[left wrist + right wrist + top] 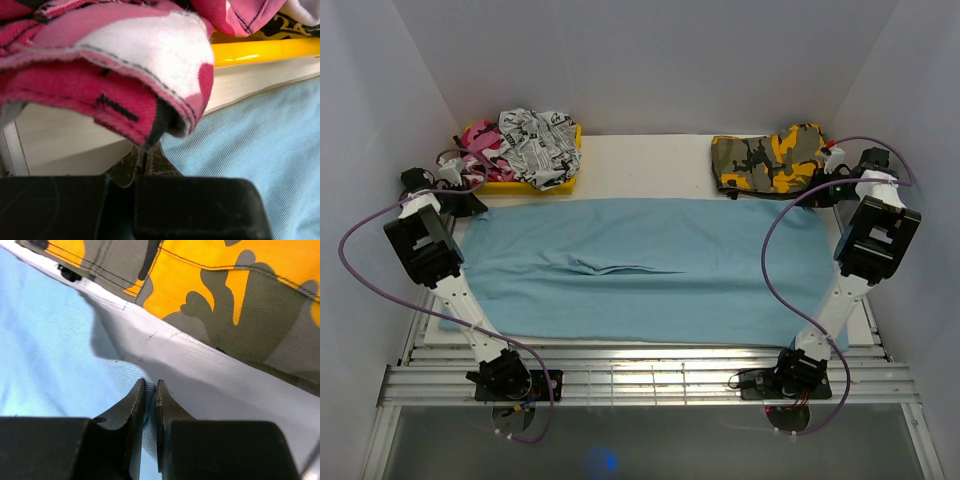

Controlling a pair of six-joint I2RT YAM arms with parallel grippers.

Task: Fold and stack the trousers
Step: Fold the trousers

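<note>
The trousers (640, 270) are plain light blue and soft. They lie spread out flat on the white table (650, 162), with a long crease along the middle. Up close the cloth shows fine slanted lines.

The right gripper (150, 383) is pinched tight on the trousers' far edge. Blue cloth shows between its dark, pointed fingers. Just past it lies a thick orange and grey-green camouflage cloth (210, 285).

The left gripper (146, 157) is squeezed shut right at the trousers' corner. I cannot tell if it holds any cloth. A pink and white cloth (150, 55) with stitched seams hangs just over it, near a shiny yellow tray (265, 52).
</note>
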